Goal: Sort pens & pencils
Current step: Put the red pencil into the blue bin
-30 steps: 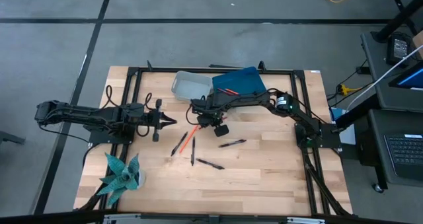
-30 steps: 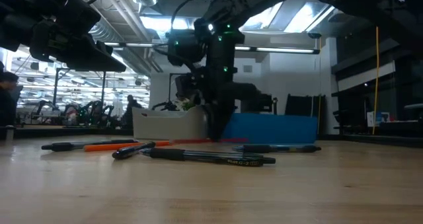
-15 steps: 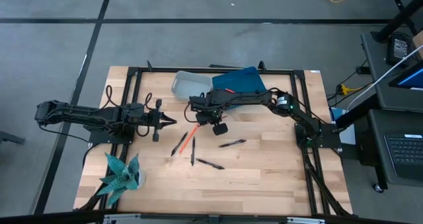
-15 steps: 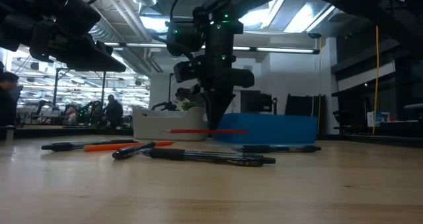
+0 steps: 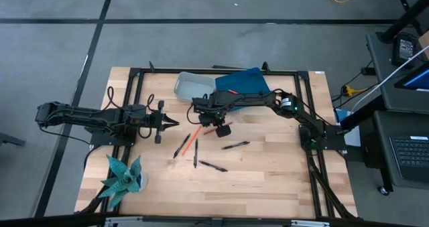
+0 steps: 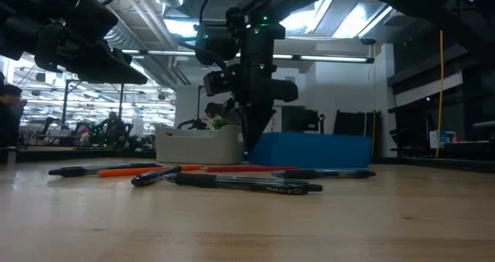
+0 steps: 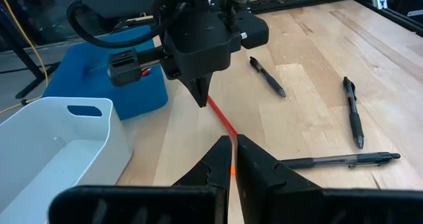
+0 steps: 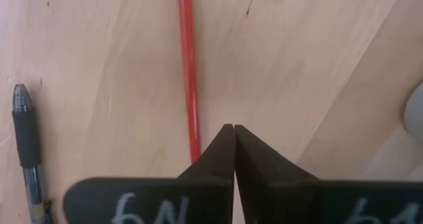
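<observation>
Wooden planks made up the table [image 5: 268, 173], framed by dark rails, with a grey floor around it. At its far edge sat a white bin [image 5: 193, 86] and, just beside it, a blue bin [image 5: 244, 82]; a teal plant [image 5: 123, 177] stood at the near left corner.

Right gripper [image 6: 255, 134] hung point-down over the middle of the table, just in front of the two bins, its fingers [image 8: 228, 151] pressed together with nothing between them. A red pencil [image 8: 188, 65] lay flat on the wood directly under its tip. The tip stood clear of the pencil. Another orange pencil [image 6: 139, 170] lay nearer the left in the low view.

Black pens were scattered close by: one [image 5: 235, 145] to the right of the pencil, one [image 5: 212, 165] nearer the front edge, one [image 5: 181, 146] slanting beside the pencil and one [image 5: 195, 154] between them.

Left gripper [image 5: 173, 124] waited over the left part of the table, fingers [image 7: 254, 164] closed and empty, pointing toward the pencil.
</observation>
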Controlling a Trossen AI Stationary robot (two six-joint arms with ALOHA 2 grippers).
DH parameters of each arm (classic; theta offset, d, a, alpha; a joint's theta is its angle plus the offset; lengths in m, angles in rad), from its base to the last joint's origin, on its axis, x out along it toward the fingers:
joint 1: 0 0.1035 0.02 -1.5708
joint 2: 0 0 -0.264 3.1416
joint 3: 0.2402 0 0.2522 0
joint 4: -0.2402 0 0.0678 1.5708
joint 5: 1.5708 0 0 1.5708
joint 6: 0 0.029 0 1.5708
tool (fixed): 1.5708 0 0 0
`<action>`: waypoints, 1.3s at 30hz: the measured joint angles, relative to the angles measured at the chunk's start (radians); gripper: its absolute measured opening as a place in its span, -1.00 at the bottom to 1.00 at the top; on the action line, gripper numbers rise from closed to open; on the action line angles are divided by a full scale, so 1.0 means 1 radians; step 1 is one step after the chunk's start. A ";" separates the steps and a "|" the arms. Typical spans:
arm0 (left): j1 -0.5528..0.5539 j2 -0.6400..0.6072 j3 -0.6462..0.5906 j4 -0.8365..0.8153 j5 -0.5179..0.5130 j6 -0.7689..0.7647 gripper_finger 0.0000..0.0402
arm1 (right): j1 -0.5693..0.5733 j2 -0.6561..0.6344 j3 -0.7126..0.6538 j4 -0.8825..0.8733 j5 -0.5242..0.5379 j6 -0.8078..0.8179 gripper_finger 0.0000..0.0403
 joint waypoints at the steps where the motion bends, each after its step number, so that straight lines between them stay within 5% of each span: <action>1: 0.000 0.000 0.000 0.000 0.000 0.000 -0.93 | 0.000 0.000 0.000 0.000 -0.001 0.002 -0.98; 10: 0.000 0.000 0.000 0.000 0.000 -0.025 -0.93 | 0.010 -0.001 -0.001 -0.040 -0.122 0.116 -0.71; 20: 0.000 0.000 0.000 -0.004 0.000 -0.025 -0.93 | 0.058 0.003 -0.001 0.009 -0.093 0.106 -0.30; 39: 0.000 0.000 0.000 -0.014 0.000 -0.025 -0.93 | 0.055 0.014 -0.117 0.067 0.005 0.105 -0.19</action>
